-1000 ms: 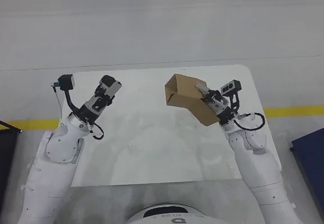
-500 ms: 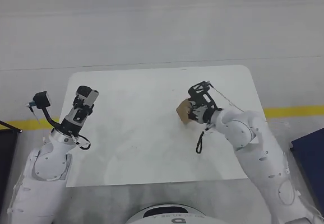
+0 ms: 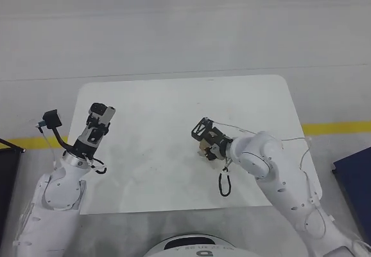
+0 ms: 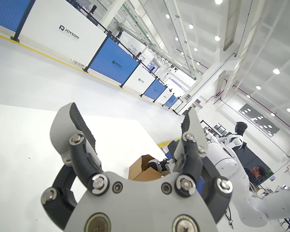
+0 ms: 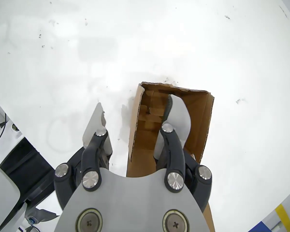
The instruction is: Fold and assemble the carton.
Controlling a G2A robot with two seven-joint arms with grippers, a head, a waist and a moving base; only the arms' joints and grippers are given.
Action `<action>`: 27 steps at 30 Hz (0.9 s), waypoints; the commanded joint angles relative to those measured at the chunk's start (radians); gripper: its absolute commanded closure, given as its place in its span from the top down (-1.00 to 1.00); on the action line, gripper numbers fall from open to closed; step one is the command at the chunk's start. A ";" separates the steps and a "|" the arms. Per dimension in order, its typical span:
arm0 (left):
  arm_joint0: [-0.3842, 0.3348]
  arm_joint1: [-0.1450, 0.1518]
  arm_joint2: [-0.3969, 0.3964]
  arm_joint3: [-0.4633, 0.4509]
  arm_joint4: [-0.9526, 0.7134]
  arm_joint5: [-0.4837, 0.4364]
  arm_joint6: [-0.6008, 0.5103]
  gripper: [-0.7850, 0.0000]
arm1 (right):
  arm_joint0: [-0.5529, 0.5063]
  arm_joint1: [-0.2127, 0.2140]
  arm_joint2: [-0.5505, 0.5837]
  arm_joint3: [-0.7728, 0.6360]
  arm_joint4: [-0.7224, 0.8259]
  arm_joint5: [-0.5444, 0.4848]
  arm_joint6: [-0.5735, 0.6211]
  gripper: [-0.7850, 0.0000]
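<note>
Table (image 3: 160,173): white, one. Carton (image 5: 198,119): brown corrugated, one, on the table right of centre, mouth unclosed and facing the right wrist; its long axis appears to run along that gripper's fingers. Right gripper (image 5: 134,102): at the carton, jaws spread and clamping nothing, one finger (image 5: 177,112) down inside the carton, the other outside over bare table, so one side wall stands between them. Judged the nearer arm by far; closing should pinch that wall. Left gripper (image 4: 130,109): much farther and well apart to the left, jaws wide, empty, raised off the table; the carton lies to its right.
</note>
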 commanded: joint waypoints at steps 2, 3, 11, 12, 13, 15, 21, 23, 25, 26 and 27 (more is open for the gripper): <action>-0.010 -0.002 0.009 0.010 -0.001 -0.003 -0.001 1.00 | 0.018 -0.001 -0.013 0.026 -0.008 -0.001 0.010 0.75; -0.013 -0.002 0.011 0.013 -0.003 -0.004 -0.001 1.00 | 0.026 -0.002 -0.022 0.041 -0.012 0.000 0.007 0.69; -0.017 -0.005 0.009 0.026 -0.006 -0.014 0.001 1.00 | 0.092 -0.018 -0.098 0.138 -0.003 0.014 0.012 0.08; -0.016 -0.005 0.006 0.027 -0.006 -0.015 0.002 1.00 | 0.100 -0.019 -0.107 0.148 -0.014 0.017 0.018 0.03; -0.014 -0.005 0.004 0.027 -0.005 -0.017 0.003 1.00 | 0.107 -0.021 -0.116 0.156 -0.021 0.022 0.023 0.00; -0.010 -0.006 -0.001 0.028 -0.008 -0.019 0.005 1.00 | 0.118 -0.024 -0.128 0.168 -0.023 0.034 0.042 -0.04; -0.003 -0.008 -0.008 0.029 -0.013 -0.019 0.013 1.00 | 0.144 -0.029 -0.147 0.180 -0.024 0.066 0.089 -0.09; -0.006 -0.008 -0.009 0.030 -0.014 -0.021 0.014 1.00 | 0.149 -0.031 -0.152 0.184 -0.016 0.074 0.106 -0.14; -0.009 -0.009 -0.009 0.033 -0.016 -0.022 0.012 1.00 | 0.157 -0.032 -0.154 0.182 -0.006 0.079 0.120 -0.15; -0.011 -0.009 -0.009 0.034 -0.017 -0.022 0.011 1.00 | 0.159 -0.032 -0.154 0.181 -0.004 0.083 0.123 -0.15; -0.013 -0.010 -0.010 0.035 -0.018 -0.022 0.012 1.00 | 0.162 -0.032 -0.152 0.172 -0.004 0.084 0.118 -0.15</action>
